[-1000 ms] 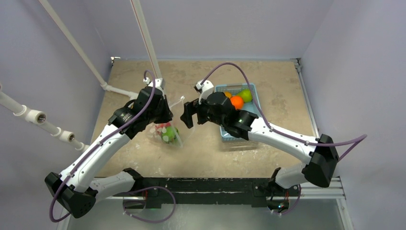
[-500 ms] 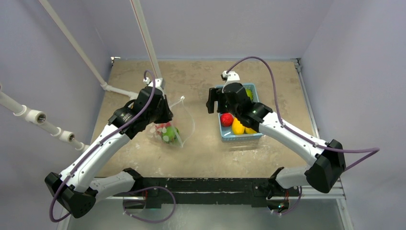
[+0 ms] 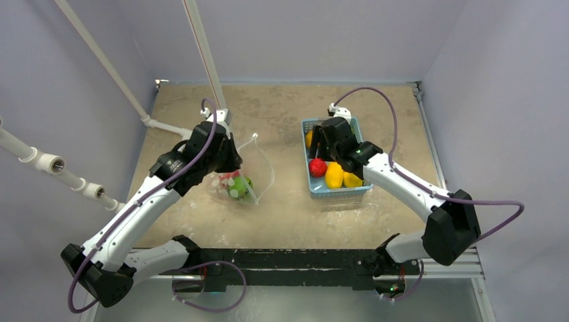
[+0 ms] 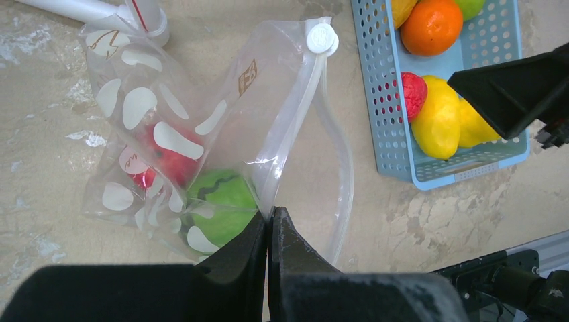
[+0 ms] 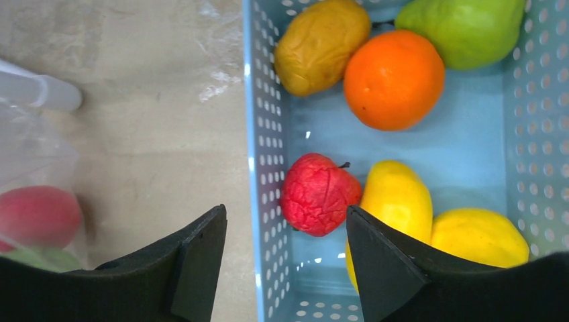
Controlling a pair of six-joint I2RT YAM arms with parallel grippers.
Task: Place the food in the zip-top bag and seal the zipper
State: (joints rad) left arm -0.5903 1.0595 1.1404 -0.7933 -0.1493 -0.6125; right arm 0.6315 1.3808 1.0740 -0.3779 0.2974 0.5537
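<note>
The clear dotted zip-top bag point(image 3: 236, 182) lies left of centre with a red fruit point(image 4: 171, 157) and a green striped fruit point(image 4: 225, 204) inside. Its mouth hangs open, with the zipper strip point(image 4: 295, 121) and a white slider point(image 4: 321, 38) along it. My left gripper point(image 4: 270, 218) is shut on the bag's mouth edge and also shows in the top view point(image 3: 230, 159). My right gripper point(image 5: 285, 221) is open and empty above the left wall of the light-blue basket point(image 5: 268, 134), and also shows in the top view point(image 3: 319, 144). A red fruit point(image 5: 319, 193) lies just inside, below its jaws.
The basket point(image 3: 335, 191) also holds an orange fruit point(image 5: 392, 79), a green fruit point(image 5: 463, 27), a brownish-yellow fruit point(image 5: 321, 43) and two yellow fruits point(image 5: 396, 201). A white pipe point(image 3: 201, 47) rises behind the bag. A black rail point(image 3: 302, 258) runs along the near edge.
My right gripper has swung right, from beside the bag's mouth to over the basket. My left gripper and the bag have not moved.
</note>
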